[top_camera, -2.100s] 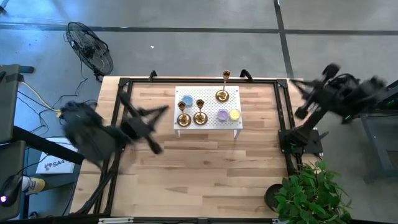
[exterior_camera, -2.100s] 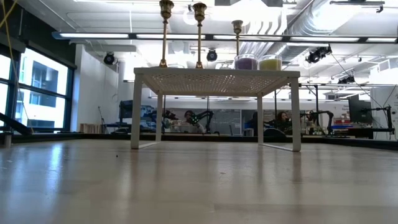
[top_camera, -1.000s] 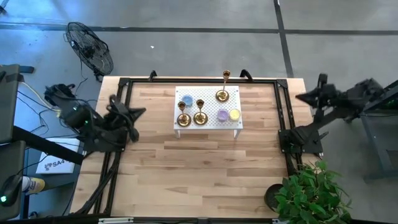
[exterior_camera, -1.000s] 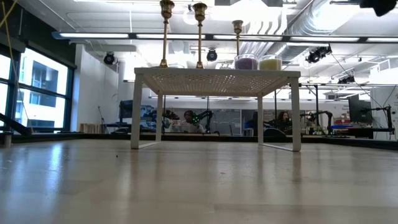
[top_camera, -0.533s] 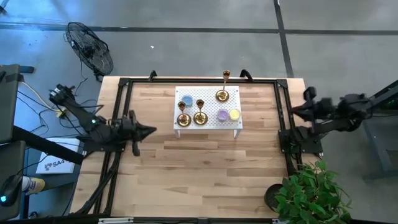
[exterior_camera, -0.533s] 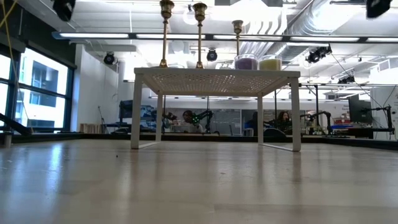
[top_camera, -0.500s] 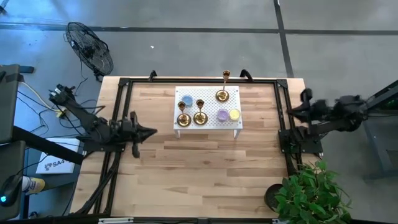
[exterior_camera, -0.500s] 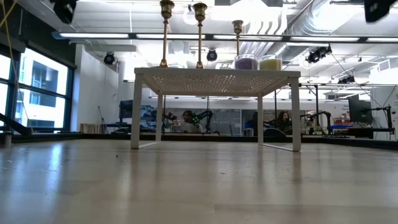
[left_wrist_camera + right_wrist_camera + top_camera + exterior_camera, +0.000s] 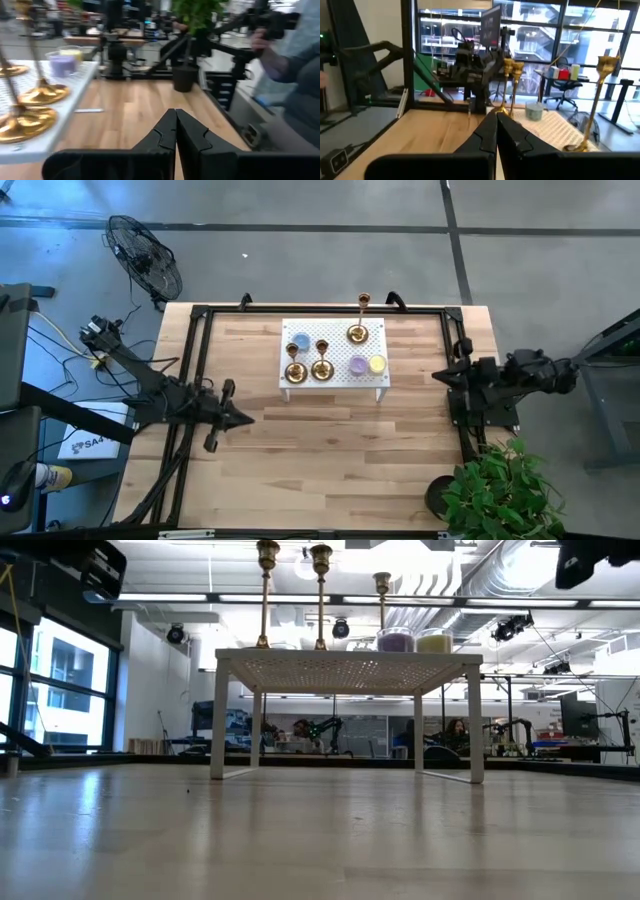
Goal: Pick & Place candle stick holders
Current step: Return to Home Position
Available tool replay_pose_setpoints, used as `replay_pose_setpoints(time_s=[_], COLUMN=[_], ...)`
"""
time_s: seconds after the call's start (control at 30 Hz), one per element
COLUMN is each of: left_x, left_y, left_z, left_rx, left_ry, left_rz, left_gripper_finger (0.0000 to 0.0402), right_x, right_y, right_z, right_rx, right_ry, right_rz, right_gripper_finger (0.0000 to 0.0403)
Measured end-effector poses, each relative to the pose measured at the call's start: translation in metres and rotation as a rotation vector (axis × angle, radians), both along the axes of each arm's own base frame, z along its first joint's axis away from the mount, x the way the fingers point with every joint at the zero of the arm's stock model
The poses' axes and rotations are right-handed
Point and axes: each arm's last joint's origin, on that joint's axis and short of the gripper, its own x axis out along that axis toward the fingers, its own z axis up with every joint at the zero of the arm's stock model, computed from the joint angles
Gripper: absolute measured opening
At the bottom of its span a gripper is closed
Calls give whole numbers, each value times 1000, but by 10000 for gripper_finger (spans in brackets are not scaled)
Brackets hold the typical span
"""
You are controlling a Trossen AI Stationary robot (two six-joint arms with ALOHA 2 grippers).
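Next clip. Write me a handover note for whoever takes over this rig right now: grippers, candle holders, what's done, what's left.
Left gripper: fingers shut, empty, by the left edge of the table.
Right gripper: fingers shut, empty, by the table's right edge.
Three gold candle holders stand upright on the white shelf, along with the blue candle, purple candle and yellow candle.
Done: every holder in view is on the shelf.
Left: probably only parking the arms.
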Motion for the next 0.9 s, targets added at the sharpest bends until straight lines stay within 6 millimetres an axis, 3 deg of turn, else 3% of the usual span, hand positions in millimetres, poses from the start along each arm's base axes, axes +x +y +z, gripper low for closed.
replay_pose_setpoints(time_s=[0.23,0.47,0.7,0.9], left_x=[-1,-8,-9,-9], left_y=[-1,4,5,5], left_z=[-23,-63,-68,-69], left_rx=[-14,-54,-75,-31], left_ry=[25,-12,10,10], left_rz=[-59,-59,-54,-77], left_gripper_finger=[0,0,0,0], right_x=[18,37,47,47], right_y=[4,7,9,9], right_z=[-20,-62,-95,-99], right_rx=[95,62,38,-14], right_ry=[-86,-62,-22,24], right_rz=[-14,-58,-76,-82], right_gripper_finger=[0,0,0,0])
